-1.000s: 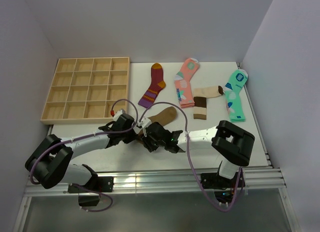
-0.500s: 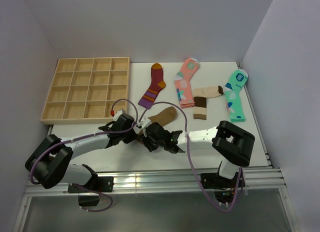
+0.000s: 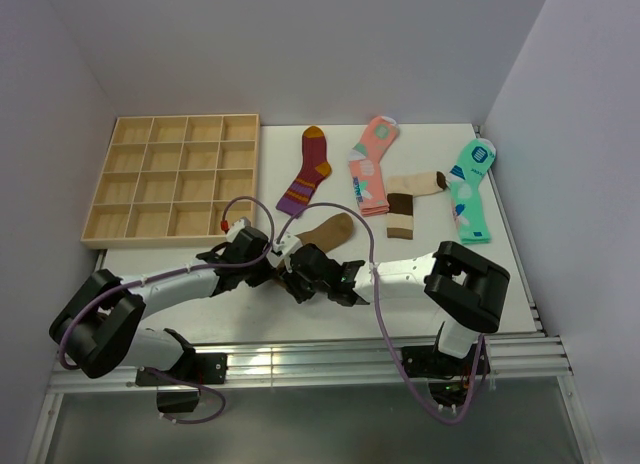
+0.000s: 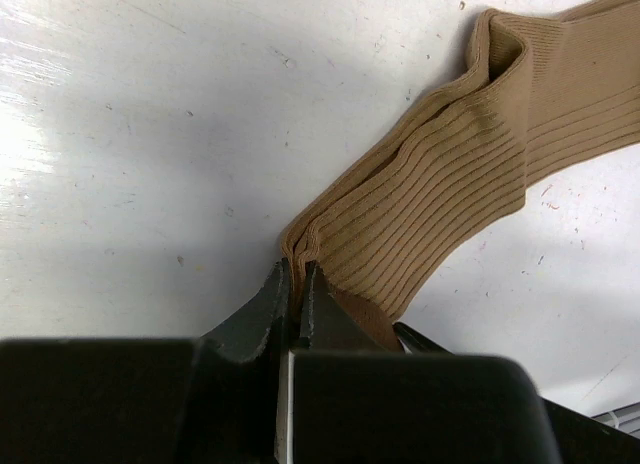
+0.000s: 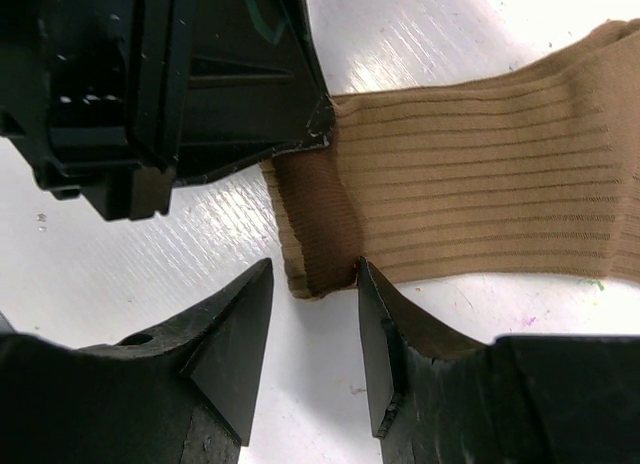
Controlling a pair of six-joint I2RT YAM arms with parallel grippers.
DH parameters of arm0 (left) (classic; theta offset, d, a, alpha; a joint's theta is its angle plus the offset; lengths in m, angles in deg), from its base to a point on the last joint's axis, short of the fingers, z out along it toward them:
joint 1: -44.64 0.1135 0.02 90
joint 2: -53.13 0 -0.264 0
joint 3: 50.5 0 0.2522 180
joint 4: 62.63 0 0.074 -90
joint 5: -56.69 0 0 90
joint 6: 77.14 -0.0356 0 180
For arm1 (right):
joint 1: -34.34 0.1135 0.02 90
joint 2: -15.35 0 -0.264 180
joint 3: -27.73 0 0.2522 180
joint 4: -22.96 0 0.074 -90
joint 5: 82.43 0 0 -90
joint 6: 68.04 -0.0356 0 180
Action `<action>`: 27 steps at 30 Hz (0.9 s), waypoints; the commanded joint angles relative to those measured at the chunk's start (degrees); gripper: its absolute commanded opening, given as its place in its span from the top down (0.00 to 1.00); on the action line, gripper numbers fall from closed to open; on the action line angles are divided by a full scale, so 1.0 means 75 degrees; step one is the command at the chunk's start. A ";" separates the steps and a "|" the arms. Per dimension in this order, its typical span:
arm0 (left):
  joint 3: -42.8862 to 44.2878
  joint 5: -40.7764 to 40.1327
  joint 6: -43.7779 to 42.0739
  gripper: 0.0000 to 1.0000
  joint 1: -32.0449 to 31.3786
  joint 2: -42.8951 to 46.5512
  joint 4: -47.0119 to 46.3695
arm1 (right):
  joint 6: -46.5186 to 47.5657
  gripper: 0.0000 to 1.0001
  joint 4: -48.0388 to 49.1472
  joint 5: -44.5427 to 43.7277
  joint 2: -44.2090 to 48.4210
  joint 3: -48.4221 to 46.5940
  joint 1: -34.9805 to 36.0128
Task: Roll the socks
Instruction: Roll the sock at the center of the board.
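The plain brown sock (image 3: 327, 230) lies slantwise on the white table, its darker cuff (image 5: 318, 229) at the near end. My left gripper (image 4: 294, 276) is shut on the cuff's folded edge, and the ribbed sock (image 4: 470, 174) bunches up from its tips. My right gripper (image 5: 312, 284) stands open just in front of the cuff's near corner, its right fingertip (image 5: 368, 284) touching the sock's edge. In the top view the two grippers meet at the cuff, left (image 3: 272, 267) and right (image 3: 296, 275). The beige sock with the dark brown band (image 3: 409, 200) lies flat farther back right.
A wooden compartment tray (image 3: 100, 230) fills the back left. A maroon striped sock (image 3: 309, 172), a pink patterned sock (image 3: 372, 164) and a mint-green sock (image 3: 470, 190) lie along the back. My left gripper's black body (image 5: 170, 84) crowds the right wrist view.
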 commanded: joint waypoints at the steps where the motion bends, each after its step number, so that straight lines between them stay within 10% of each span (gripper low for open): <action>1: -0.0008 0.0087 -0.0041 1.00 -0.0012 0.0151 -0.0078 | 0.0156 0.53 0.0804 0.0200 0.0116 -0.0382 0.0090; 18: -0.0114 0.0087 0.0170 1.00 -0.0012 0.0117 -0.0183 | 0.0086 0.58 0.0618 0.0317 -0.0318 -0.0476 0.0207; 27: -0.0113 0.0075 0.0252 1.00 -0.0012 0.0011 -0.0195 | -0.0266 0.84 0.0524 0.0247 -0.0494 -0.0324 0.0243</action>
